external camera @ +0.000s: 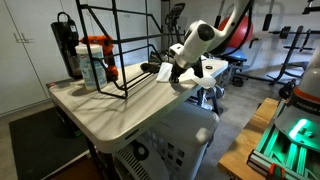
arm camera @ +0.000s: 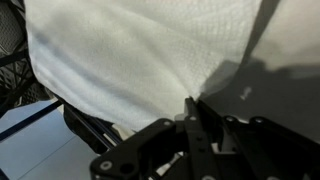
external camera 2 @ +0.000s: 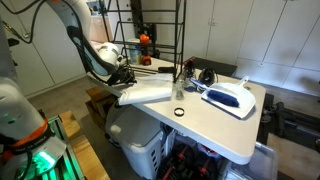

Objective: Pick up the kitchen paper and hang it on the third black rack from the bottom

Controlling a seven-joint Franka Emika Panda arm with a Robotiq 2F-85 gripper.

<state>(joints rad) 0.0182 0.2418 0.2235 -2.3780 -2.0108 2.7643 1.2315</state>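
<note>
The kitchen paper (external camera 2: 152, 93) lies spread at the tabletop (external camera 2: 215, 130) edge, seemingly so its near hem can be pinched from the side. In the wrist view the fingers (arm camera: 197, 130) are closed on that hem. The gripper (external camera 2: 127, 81) reaches in low and at a slant, apart from the black wire rack (external camera: 112, 50).

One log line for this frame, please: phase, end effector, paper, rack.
phase: grasp | end effector: shut on kitchen paper | location: at table edge | black rack: paper not hung yet
</note>
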